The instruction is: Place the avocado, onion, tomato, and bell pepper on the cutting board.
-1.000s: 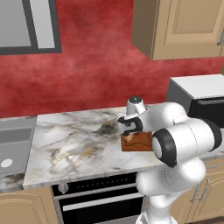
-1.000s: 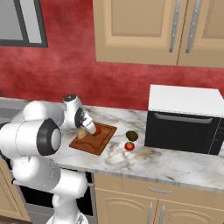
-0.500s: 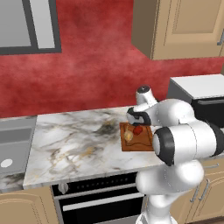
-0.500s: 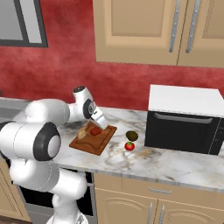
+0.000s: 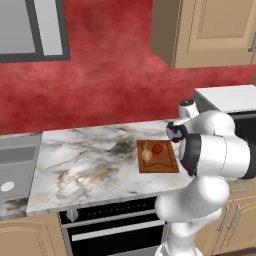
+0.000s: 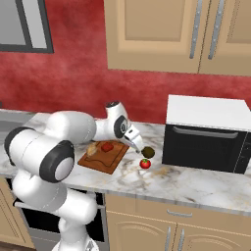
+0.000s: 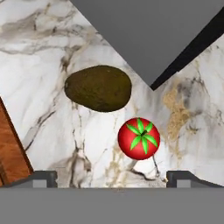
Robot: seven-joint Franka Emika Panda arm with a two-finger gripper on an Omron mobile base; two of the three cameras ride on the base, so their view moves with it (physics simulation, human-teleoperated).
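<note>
The reddish-brown cutting board (image 6: 109, 162) lies on the counter with the tan onion (image 6: 92, 148) and the dark red bell pepper (image 6: 107, 146) on it; both also show in the left base view, onion (image 5: 146, 155) and bell pepper (image 5: 157, 148) on the board (image 5: 159, 165). Just right of the board, on the marble, lie the dark green avocado (image 6: 148, 152) and the red tomato (image 6: 145, 163). My gripper (image 6: 138, 145) hovers open above them, between board and avocado. In the hand view the avocado (image 7: 98, 88) and tomato (image 7: 138, 138) lie ahead of the open gripper (image 7: 112, 181), nothing between its fingertips (image 7: 43, 178).
A black and white microwave (image 6: 208, 132) stands right of the avocado and tomato, its corner (image 7: 153, 35) close above them in the hand view. A sink (image 5: 12, 167) lies at the counter's far left. An oven (image 5: 115, 232) sits below the counter edge.
My hand has left the board and swung right to above the avocado and tomato. The onion stays on the board beside the bell pepper. The jaws have opened slightly wider.
</note>
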